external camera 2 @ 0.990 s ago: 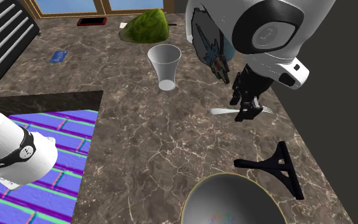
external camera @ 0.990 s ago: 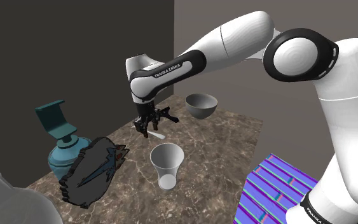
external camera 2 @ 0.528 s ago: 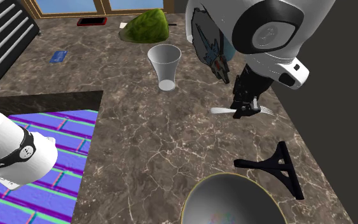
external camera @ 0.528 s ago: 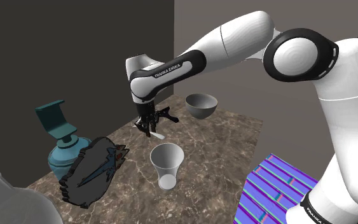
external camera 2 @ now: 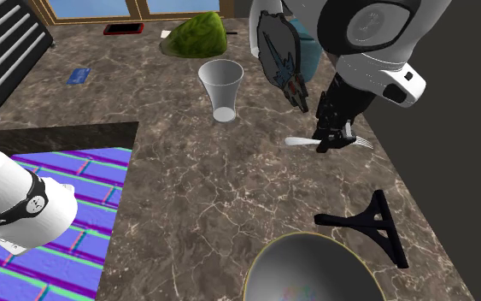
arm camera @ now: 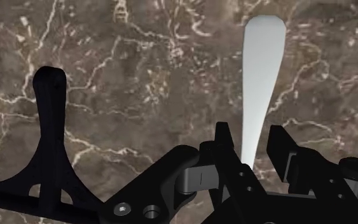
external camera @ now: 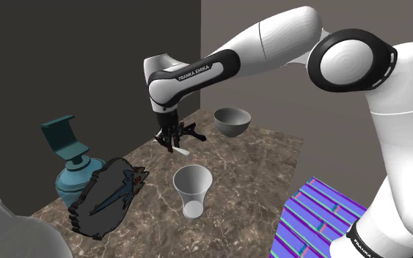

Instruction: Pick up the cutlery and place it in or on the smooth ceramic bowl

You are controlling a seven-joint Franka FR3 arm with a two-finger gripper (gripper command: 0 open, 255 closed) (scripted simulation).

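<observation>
Counting across the marble bench (external camera: 256,161), what is there? — the first asks.
— One grey bowl (external camera: 232,121) at the shoulder view's far right, one pale cup (external camera: 192,189) nearer, one black stand, one pale fork (arm camera: 260,70), among other things.
— And the fork?
— Clasped at its neck by the gripper's closed fingers, its long axis crosswise to them. The bowl lies apart, right of the gripper in the shoulder view, so the carry likely runs that way.

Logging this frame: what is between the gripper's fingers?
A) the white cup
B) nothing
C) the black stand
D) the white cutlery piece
D: in the wrist view the white cutlery piece runs between the fingers of the gripper, which clasp its handle. The white cup and the black stand sit apart from it on the marble counter.
</observation>
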